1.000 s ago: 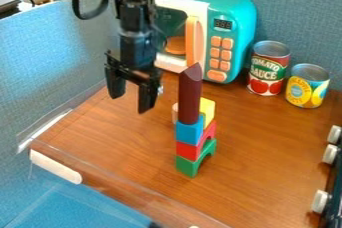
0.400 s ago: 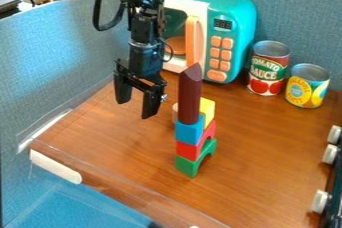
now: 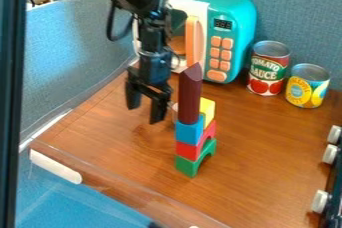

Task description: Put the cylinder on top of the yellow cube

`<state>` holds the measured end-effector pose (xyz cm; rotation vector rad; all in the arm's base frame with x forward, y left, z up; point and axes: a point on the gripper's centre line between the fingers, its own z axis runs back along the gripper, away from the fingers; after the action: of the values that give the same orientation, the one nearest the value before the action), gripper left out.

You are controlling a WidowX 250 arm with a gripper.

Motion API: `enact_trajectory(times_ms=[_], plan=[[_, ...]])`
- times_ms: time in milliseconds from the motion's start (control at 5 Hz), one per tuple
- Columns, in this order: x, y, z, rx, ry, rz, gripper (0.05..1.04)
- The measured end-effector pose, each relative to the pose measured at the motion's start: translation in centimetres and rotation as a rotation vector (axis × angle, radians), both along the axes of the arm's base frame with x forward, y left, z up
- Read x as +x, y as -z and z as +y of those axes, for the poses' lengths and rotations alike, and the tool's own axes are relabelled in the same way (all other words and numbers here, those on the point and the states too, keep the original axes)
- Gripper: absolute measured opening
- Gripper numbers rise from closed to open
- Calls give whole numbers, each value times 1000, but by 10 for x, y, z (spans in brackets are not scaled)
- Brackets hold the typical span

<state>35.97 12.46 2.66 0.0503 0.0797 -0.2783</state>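
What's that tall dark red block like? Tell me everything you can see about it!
The dark red block is a long, smooth-looking post with a slanted top that rises to a point. It could be painted wood or plastic; I can't tell which. It stands upright on the blue block, above red and green pieces. The yellow block is just beside its lower end, but I can't tell if they touch. The gripper is off to its left in the picture, not holding it.

Cylinder (image 3: 190,94): your small, pale one is partly hidden behind the stack, just left of the dark red block's lower end.
Yellow cube (image 3: 208,110): you see it partly hidden, sitting on the red arch (image 3: 188,150) behind the blue block.
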Motion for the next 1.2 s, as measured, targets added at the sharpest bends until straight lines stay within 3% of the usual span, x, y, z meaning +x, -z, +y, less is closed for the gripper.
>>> enact_trajectory(times_ms=[200, 400, 600, 800, 1200], plan=[[12, -2, -17, -23, 70, -24, 1000], [9, 3, -23, -47, 103, -18, 1001], [10, -9, -33, -68, 134, -54, 1000], [12, -13, -33, -74, 123, -66, 1000], [21, 3, -30, -84, 81, -48, 1000]])
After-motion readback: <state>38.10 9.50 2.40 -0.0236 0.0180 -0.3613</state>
